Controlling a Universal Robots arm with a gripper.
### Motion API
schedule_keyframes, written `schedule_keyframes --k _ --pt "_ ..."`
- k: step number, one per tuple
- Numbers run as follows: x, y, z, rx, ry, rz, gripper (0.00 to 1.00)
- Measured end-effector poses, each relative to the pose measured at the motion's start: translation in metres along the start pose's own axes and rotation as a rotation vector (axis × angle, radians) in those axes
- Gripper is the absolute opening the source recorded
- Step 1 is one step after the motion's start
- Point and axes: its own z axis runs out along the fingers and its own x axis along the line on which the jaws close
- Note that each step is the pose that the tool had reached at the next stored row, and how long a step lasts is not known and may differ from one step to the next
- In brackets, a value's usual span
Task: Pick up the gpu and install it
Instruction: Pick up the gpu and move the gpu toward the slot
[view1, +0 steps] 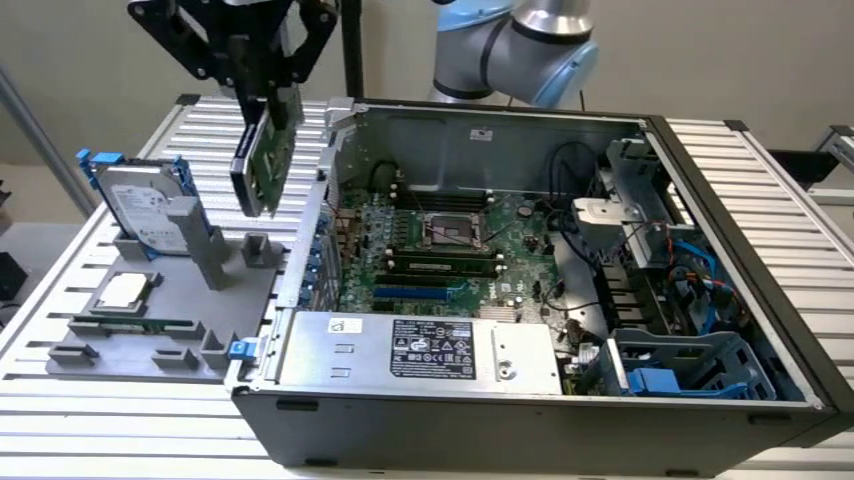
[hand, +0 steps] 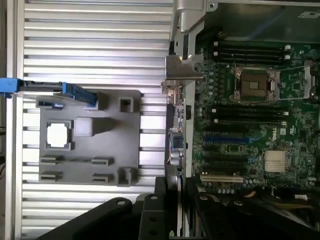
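The gpu (view1: 267, 160), a flat rectangular card with a green circuit board on one face and a black cooler on the other, hangs in the air on end, slightly tilted; the black gripper (view1: 267, 100) is clamped on its upper part, one finger on each face. The card's lower end is clear of everything, above the grey moulded tray (view1: 187, 340) and just beside the open side wall of the dark grey computer case (view1: 534, 420). In the wrist view the gpu (hand: 177, 145) shows edge-on, running away from the gripper (hand: 170, 210) to its silver metal end bracket, over the line where the tray (hand: 130, 150) meets the case.

On the tray in the exterior view, a silver hard drive (view1: 147, 215) with blue rails stands propped upright at the far end; a square silver processor chip (view1: 123, 292) lies nearer, and a narrow green memory stick (view1: 134, 325) lies just in front of it.

Inside the case lies the green motherboard (view1: 454, 250), its processor socket (view1: 447, 230) open near the middle; a silver power supply (view1: 427, 350) with a black label sits along the near wall. Tray and case rest on a slatted aluminium table (view1: 787, 180); the blue-and-silver arm (view1: 514, 50) rises behind the case.
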Motion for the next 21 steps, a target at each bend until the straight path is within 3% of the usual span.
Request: schedule_keyframes --k 10,21 --pt "-0.045 -0.0005 0.0010 0.0002 0.0006 0.000 0.00" --pt "-0.095 -0.0017 0.0199 0.0037 0.0006 0.000 0.00"
